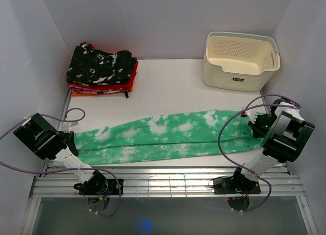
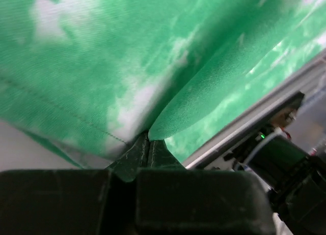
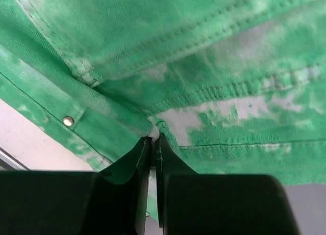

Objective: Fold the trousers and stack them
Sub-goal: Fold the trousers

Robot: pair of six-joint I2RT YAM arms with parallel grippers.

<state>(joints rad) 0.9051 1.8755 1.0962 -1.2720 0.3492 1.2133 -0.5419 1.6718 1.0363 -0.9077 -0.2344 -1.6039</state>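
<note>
**A:** What's the setting?

**B:** White walls close in a white surface (image 1: 168,87). At its far left corner sits a stack of folded clothes (image 1: 102,69), with a black speckled piece on top and red and orange beneath. At the far right corner stands a cream basket (image 1: 239,59).

**A:** And the trousers?

**B:** The trousers (image 1: 163,136) lie stretched full length along the near edge, the two legs running alongside each other.

**A:** Who has hold of them?

**B:** Both arms. The left gripper (image 2: 148,143) is pressed together on a pinch of cloth at the leg end. The right gripper (image 3: 154,143) is clamped on the waist end, beside a rivet (image 3: 68,121) and heavy seams.

**A:** How far along is the job?

**B:** Early, I'd judge. The cloth is laid out long and fairly flat, but no end-to-end fold shows, and nothing green is on the stack. What's left is bringing one end over to the other, probably more than once, and then carrying the bundle to the far left corner.
</note>
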